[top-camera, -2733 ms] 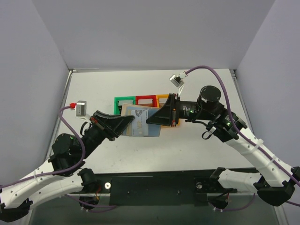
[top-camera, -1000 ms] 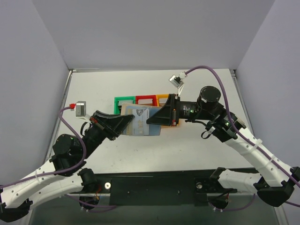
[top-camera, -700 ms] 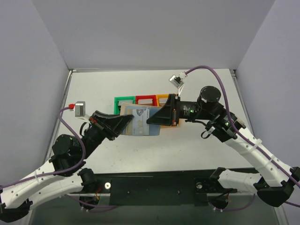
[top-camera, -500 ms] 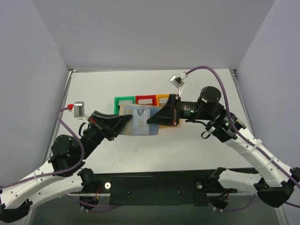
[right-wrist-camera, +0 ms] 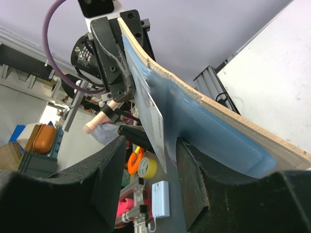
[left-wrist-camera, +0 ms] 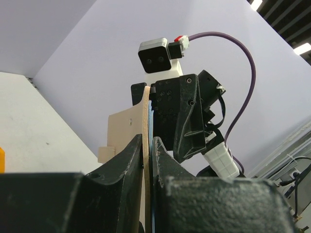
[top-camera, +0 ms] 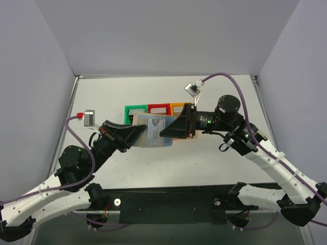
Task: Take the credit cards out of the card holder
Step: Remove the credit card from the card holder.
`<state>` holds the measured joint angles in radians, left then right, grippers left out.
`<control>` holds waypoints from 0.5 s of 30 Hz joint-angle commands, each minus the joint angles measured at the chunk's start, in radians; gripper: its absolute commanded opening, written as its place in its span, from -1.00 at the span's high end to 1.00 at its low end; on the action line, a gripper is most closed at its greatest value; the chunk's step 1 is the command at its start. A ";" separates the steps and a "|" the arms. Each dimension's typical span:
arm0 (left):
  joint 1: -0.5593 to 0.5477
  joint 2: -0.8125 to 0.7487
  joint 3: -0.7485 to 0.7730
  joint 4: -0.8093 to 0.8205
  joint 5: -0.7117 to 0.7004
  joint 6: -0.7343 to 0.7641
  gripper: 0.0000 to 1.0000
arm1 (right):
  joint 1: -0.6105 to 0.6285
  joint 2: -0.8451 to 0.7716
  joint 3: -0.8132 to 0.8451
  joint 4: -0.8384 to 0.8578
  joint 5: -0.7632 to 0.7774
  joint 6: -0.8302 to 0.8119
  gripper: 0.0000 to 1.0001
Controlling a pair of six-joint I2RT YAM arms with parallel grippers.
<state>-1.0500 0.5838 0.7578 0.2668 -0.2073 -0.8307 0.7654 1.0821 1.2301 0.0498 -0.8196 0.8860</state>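
The card holder (top-camera: 153, 137) is a tan bifold, open, with light blue inner panels, held in the air by my left gripper in front of the bins. My left gripper (top-camera: 139, 133) is shut on its left edge; the left wrist view shows the tan edge (left-wrist-camera: 127, 127) pinched between the jaws (left-wrist-camera: 148, 141). My right gripper (top-camera: 166, 130) is at its right side. In the right wrist view a pale credit card (right-wrist-camera: 148, 114) sticks out of the blue panel (right-wrist-camera: 218, 133) between the jaws of that gripper (right-wrist-camera: 150, 145), which stand apart; one jaw rests against the blue panel.
A green bin (top-camera: 135, 108), a red bin (top-camera: 159, 107) and an orange bin (top-camera: 177, 106) stand in a row just behind the card holder. White table edges and purple-grey walls enclose the space.
My right gripper has opened partway. The card holder stays held by my left gripper only; the left wrist wobbles slightly left and back.
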 commanded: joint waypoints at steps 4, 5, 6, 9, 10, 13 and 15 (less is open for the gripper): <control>0.002 0.014 0.038 0.078 0.020 -0.002 1.00 | -0.005 -0.013 0.002 0.102 -0.030 0.024 0.21; 0.002 0.017 0.037 0.078 0.022 -0.002 1.00 | -0.006 -0.011 0.005 0.104 -0.032 0.025 0.23; 0.002 0.022 0.038 0.077 0.023 -0.004 1.00 | -0.003 -0.010 0.006 0.104 -0.033 0.025 0.30; 0.002 0.027 0.038 0.086 0.026 -0.005 1.00 | -0.003 -0.005 0.008 0.104 -0.038 0.027 0.48; 0.002 0.027 0.038 0.087 0.026 -0.005 1.00 | -0.003 -0.002 0.008 0.102 -0.039 0.027 0.56; 0.002 0.028 0.038 0.088 0.025 -0.005 1.00 | -0.005 -0.002 0.008 0.094 -0.039 0.022 0.68; 0.002 0.027 0.040 0.088 0.023 -0.002 1.00 | -0.006 -0.002 0.008 0.093 -0.041 0.019 0.75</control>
<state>-1.0504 0.6140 0.7578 0.2890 -0.1970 -0.8322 0.7654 1.0828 1.2301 0.0753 -0.8261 0.9085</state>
